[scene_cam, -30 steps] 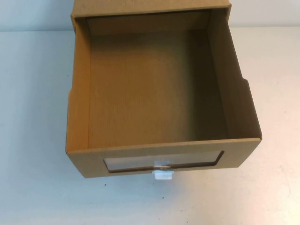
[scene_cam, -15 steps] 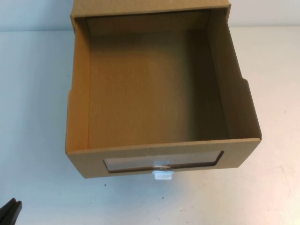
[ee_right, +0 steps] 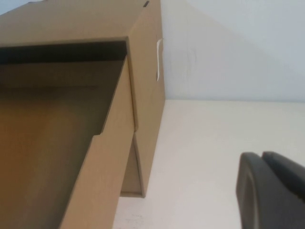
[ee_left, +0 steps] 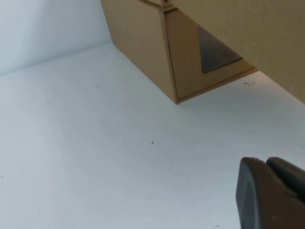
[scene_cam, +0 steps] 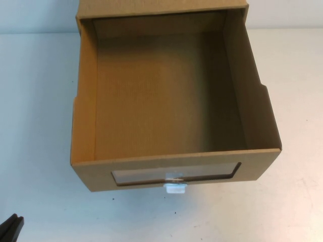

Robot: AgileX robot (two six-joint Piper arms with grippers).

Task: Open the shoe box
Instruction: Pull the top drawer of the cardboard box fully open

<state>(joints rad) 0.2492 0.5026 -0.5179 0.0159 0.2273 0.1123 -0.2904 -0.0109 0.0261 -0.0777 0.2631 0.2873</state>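
The brown cardboard shoe box lies at the table's middle, its drawer pulled far out of the outer sleeve and empty inside. A clear window and a white pull tab are on the drawer's front panel. My left gripper shows only as a dark tip at the near left corner, shut and holding nothing; in its wrist view it hovers over bare table, apart from the box corner. My right gripper is shut and empty, off to the right of the sleeve and drawer side.
The white table runs around the box on the left, right and near sides. A pale wall stands behind the box.
The left gripper's tip has come into the near left corner of the high view. The box and drawer have not moved.
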